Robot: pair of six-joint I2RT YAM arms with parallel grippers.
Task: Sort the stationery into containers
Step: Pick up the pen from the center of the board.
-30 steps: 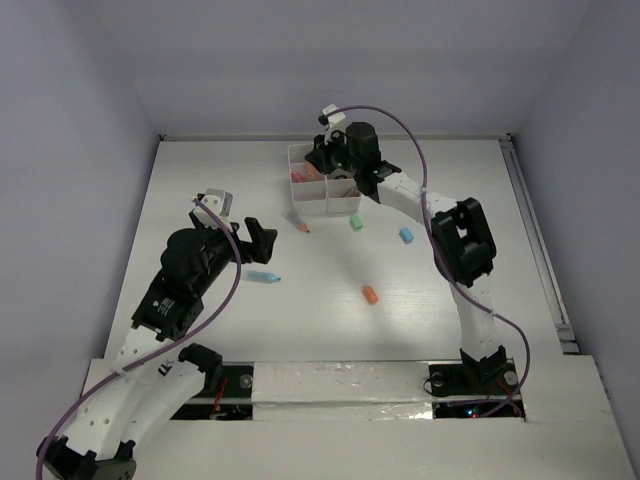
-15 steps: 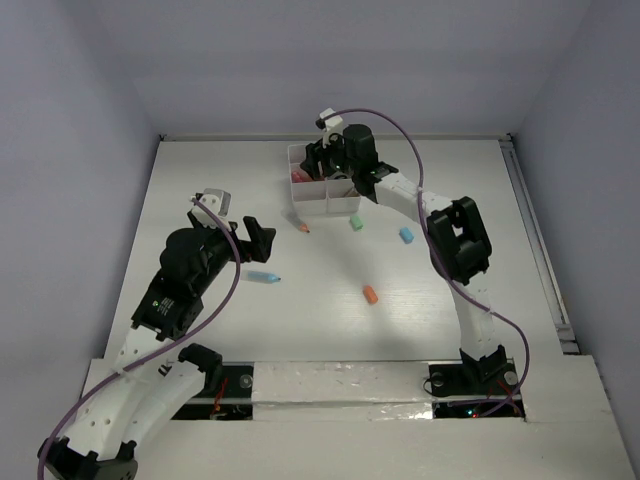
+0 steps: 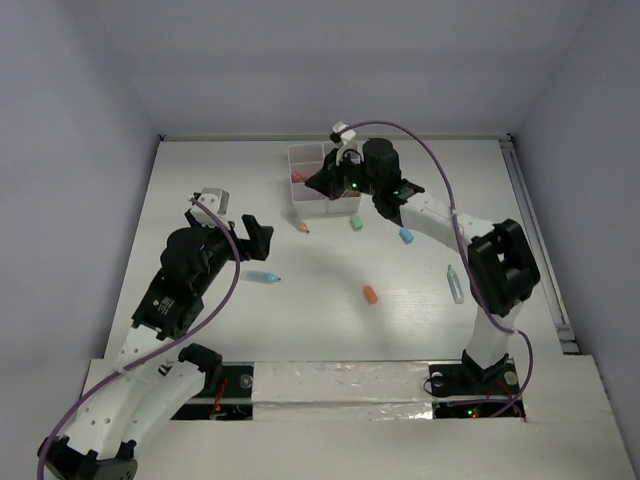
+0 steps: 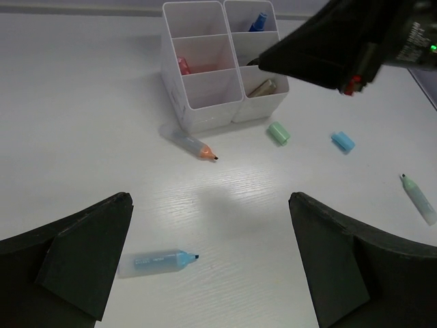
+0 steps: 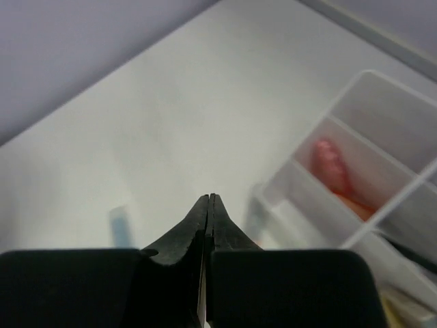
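**Right arm overhangs the box**

The right gripper, fingers pressed together, hangs over the right column of the white plastic six-compartment organiser box. The box's left column lies uncovered. An orange-tipped clear marker lies just before the box's front. Bare white tabletop stretches leftward.

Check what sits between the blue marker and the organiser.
An orange-tipped marker, right by the organiser; otherwise bare table to the blue marker. Clearest in the left wrist view.

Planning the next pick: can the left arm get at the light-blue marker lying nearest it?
Probably yes. The left gripper hangs open facing the light-blue marker, which lies alone on bare table with nothing between them. The right gripper is off at the organiser box, shut.
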